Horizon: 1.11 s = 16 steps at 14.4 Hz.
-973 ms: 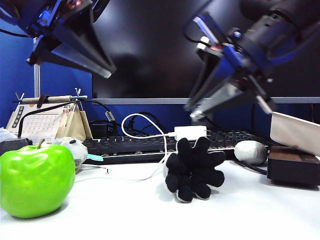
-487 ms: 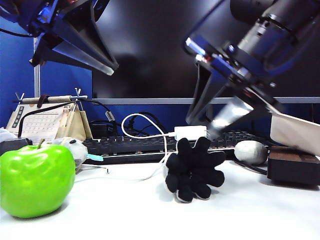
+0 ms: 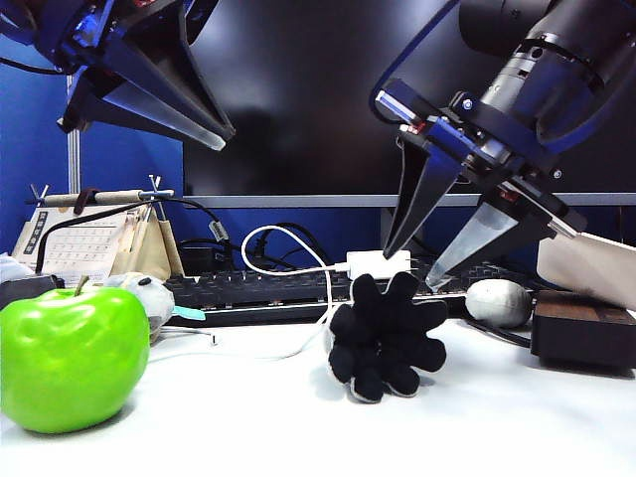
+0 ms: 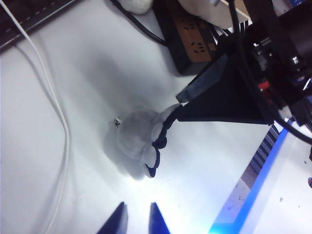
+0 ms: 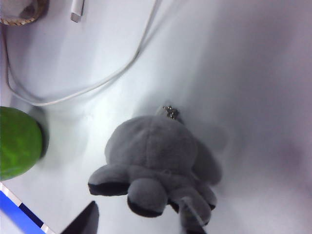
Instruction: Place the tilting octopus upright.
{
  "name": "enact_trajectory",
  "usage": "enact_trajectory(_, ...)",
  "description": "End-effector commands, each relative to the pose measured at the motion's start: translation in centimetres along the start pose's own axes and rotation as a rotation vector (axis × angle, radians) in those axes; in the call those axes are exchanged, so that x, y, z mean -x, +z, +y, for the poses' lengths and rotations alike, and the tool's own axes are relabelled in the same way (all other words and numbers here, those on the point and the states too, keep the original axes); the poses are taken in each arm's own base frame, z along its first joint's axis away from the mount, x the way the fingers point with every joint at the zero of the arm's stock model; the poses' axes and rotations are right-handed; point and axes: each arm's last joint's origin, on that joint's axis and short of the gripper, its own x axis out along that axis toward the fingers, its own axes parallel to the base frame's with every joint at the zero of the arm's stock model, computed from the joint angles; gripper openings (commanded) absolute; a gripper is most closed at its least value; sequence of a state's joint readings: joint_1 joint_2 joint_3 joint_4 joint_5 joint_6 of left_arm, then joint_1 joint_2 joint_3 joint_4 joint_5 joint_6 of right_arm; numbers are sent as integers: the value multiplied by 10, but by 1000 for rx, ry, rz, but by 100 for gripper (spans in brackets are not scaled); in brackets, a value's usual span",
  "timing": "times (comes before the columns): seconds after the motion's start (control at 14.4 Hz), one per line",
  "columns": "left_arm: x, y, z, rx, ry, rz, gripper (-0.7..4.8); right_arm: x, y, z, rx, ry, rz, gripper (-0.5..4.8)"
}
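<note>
Currently, right gripper [image 3: 431,266]: hanging just above the tilting octopus [image 3: 386,338], jaws spread wide and holding nothing, presumably positioning to straddle it. Octopus is lying tipped on the white table [image 3: 497,417], black underside facing the exterior camera. Left gripper [image 3: 204,124]: parked high, nearly closed, empty.

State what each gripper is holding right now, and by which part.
Nothing is held. The right gripper hangs open just above the tilting octopus, jaws apart and not touching it. The left gripper is raised, nearly closed and empty.
</note>
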State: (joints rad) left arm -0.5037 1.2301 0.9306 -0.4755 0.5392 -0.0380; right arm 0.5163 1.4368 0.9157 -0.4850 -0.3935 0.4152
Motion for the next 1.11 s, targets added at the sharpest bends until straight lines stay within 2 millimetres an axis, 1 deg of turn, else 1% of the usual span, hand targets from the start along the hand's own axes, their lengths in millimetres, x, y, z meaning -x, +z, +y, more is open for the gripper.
enact_trajectory(0.07, 1, 1, -1, -5, -8, -5, 70, -1, 2, 1, -21, 4, -3, 212)
enact_trajectory(0.42, 1, 1, -1, -5, -8, -5, 70, -25, 2, -9, -50, -10, 65, 211)
enact_trajectory(0.49, 1, 1, -1, -5, -8, -5, 70, -26, 2, -9, -47, -9, 65, 211)
enact_trajectory(0.56, 1, 1, -1, -5, -8, -5, 70, -26, 4, -9, -42, 9, 59, 185)
enact_trajectory(0.63, 1, 1, -1, -5, -8, -5, 70, -26, 4, -8, -37, 13, 52, 139)
enact_trajectory(0.83, 1, 1, -1, -6, -8, -6, 70, -26, 5, -8, -6, 20, 49, 28)
enact_trajectory(0.9, 1, 1, -1, -7, -6, -7, 70, -26, 5, -8, 13, 23, 50, 7)
enact_trajectory(0.97, 1, 1, -1, -7, -4, -7, 70, -26, 5, -8, 13, 22, 50, -2)
enact_trajectory(1.11, 1, 1, -1, -6, -5, -7, 70, -26, 7, -7, 47, 31, 30, -2)
